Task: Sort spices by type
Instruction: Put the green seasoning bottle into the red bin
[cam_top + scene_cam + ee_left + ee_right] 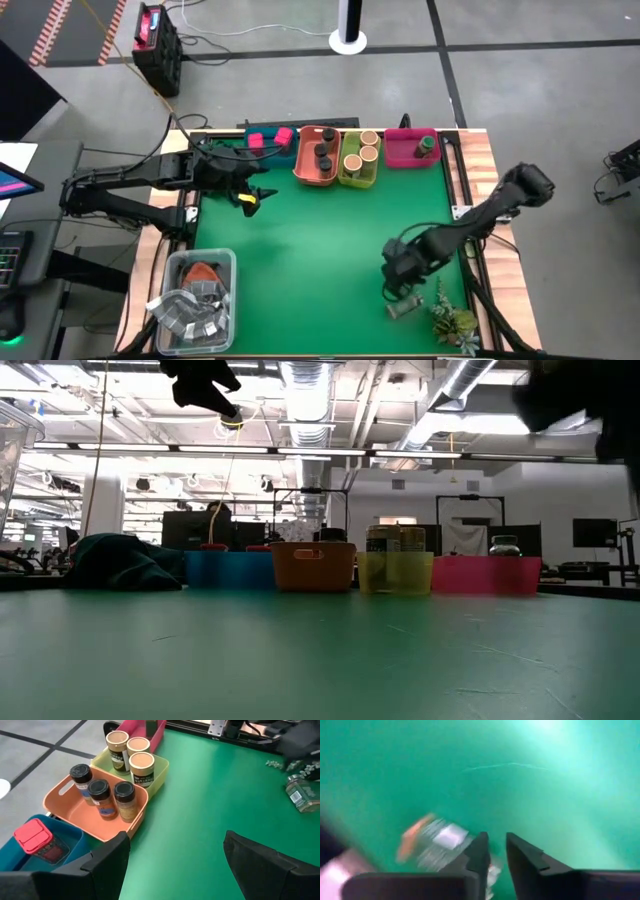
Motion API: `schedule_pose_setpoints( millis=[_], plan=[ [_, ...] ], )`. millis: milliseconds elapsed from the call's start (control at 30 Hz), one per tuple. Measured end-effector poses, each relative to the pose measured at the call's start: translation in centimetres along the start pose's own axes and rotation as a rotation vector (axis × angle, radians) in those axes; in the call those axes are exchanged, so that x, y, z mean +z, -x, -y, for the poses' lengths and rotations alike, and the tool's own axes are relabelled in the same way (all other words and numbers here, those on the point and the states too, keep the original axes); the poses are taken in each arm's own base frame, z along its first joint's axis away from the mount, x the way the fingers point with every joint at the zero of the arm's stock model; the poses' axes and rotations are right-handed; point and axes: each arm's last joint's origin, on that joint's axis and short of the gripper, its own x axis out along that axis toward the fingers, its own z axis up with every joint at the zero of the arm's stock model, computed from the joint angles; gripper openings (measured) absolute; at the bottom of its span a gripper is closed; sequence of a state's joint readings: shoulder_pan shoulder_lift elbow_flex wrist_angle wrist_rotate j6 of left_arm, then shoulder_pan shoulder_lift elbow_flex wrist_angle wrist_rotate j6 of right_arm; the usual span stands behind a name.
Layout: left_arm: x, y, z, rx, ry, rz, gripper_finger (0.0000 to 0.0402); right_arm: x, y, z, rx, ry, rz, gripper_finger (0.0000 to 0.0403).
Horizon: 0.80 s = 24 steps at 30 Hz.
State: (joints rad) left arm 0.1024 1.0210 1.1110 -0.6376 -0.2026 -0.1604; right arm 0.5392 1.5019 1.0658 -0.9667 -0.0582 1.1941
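**Spice sorting: right arm at loose jar**

The right gripper [400,283] hangs low over the green mat, fingers nearly closed with nothing between them. A green-labelled jar [404,309] lies on its side just beside it, near the plant sprig [452,320]. The left gripper [250,194] hovers released by the blue tray [283,155].

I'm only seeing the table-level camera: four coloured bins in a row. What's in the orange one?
Observer: The orange tray holds three dark-lidded jars, standing upright.
Operator: Is anything left out on the table?
Observer: Yes, one jar lies on its side next to a leafy sprig, close to the right hand.
Operator: And the other hand?
Observer: The left hand hangs open and empty near the blue tray, which holds pink boxes.
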Motion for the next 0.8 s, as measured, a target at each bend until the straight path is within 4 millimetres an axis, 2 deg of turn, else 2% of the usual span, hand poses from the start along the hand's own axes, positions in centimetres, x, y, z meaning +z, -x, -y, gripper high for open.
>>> schedule_pose_setpoints(
  millis=[100,167,367,467,600,800],
  plan=[
    [0.0,0.0,0.0,-0.001,0.0,-0.001,0.0306,-1.3,2.0,-1.0,0.121,0.258,0.025,0.0135],
    [0.0,0.0,0.0,-0.002,0.0,-0.001,0.0306,-2.8,2.5,-1.4,0.155,0.412,0.033,0.0174],
    [0.0,0.0,0.0,-0.004,0.007,-0.002,0.0306,-6.5,2.3,-1.2,0.069,0.69,0.013,0.0304],
    [0.0,0.0,0.0,-0.004,0.013,-0.002,0.0306,-7.3,2.0,-1.1,0.05,0.751,0.015,0.0344],
    [0.0,0.0,0.0,-0.004,0.015,-0.002,0.0306,-8.2,1.1,-0.9,0.05,0.815,0.031,0.0359],
    [0.0,0.0,0.0,0.004,0.02,0.0,0.0306,-8.0,-0.8,-0.3,0.053,0.816,0.036,0.0345]
  ],
)
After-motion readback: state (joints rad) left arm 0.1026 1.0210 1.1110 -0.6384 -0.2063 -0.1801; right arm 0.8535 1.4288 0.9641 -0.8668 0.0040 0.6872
